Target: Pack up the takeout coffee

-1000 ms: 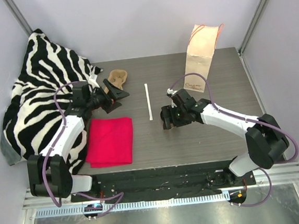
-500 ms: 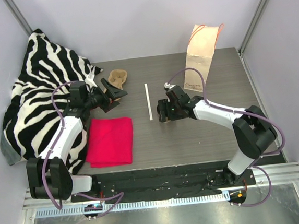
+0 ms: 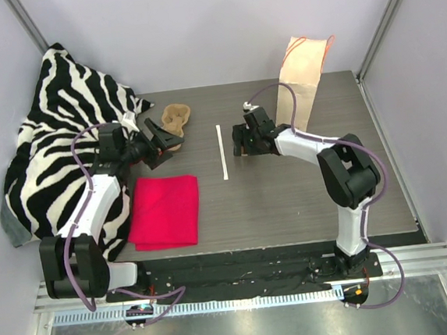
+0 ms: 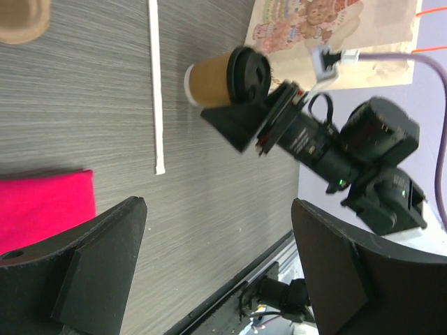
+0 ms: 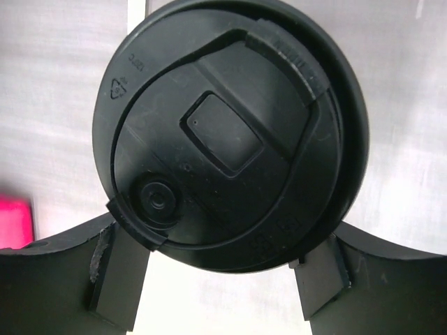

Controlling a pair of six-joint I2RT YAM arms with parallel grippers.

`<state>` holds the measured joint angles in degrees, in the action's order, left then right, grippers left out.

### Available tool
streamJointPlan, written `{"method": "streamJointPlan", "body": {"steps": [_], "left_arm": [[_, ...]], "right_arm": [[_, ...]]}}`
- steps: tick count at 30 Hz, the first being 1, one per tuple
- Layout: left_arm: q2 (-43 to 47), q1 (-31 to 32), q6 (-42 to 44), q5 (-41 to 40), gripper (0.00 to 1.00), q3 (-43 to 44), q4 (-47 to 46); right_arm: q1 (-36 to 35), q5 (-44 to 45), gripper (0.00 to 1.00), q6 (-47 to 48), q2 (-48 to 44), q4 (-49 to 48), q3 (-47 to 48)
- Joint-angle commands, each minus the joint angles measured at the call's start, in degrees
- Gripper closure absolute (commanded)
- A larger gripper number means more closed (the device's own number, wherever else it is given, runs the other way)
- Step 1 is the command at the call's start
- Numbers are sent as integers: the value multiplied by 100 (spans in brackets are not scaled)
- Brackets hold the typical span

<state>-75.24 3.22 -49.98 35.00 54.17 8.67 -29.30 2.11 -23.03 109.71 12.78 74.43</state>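
Note:
The takeout coffee [image 4: 216,77] is a small brown paper cup with a black lid [image 5: 223,132]. My right gripper [image 3: 241,141] is shut on it from above, its fingers [image 5: 119,279] pressing the cup's sides just under the lid. The cup stands upright near the foot of the kraft paper bag [image 3: 303,78], to the bag's left. In the top view the gripper hides the cup. I cannot tell whether its base touches the table. My left gripper [image 3: 158,138] is open and empty, just near of the tan pulp carrier [image 3: 176,117].
A white straw [image 3: 222,152] lies between the arms. A folded red cloth [image 3: 165,210] lies at front left. A zebra-striped blanket [image 3: 57,143] fills the left side. The bag stands open at the back right with orange handles.
My right gripper has carried the cup from mid-table towards the back, up to the left side of the bag. My left gripper has shifted slightly to the left.

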Motion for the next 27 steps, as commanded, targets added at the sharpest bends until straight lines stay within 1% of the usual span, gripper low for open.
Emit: {"method": "streamJointPlan", "body": {"steps": [1,5,6,7,11,15,16,19,23,27], "left_arm": [[221,-146,339,156,10,-56,161],[194,-296,550,68,10,-91,354],[151,-470,594,24,10,-74,399],[133,-585,681,-11,10,-73,486],[71,-805,901,-327,9,-91,636],[-16,-841,1025,-845,9,-258,155],[-191,-850,1025,-1142,9,-215,-82],[-604,-832,937,-1242,12,39,-461],[-1403,-744,700,-1566,16,356,-655],[-1957,-639,630,-1777,21,629,-831]], "right_arm": [[196,-140,23,202,357,-556,677],[319,-132,23,334,884,-724,1291],[337,-358,22,360,972,-741,1380],[363,-395,22,439,1025,-768,1564],[390,-650,19,606,1149,-733,1767],[390,-817,16,791,834,-461,1610],[399,-852,15,800,606,-330,1461],[407,-1028,13,800,149,-14,1241],[416,-1501,12,659,-414,471,933],[416,-1713,12,545,-968,831,757]]}}
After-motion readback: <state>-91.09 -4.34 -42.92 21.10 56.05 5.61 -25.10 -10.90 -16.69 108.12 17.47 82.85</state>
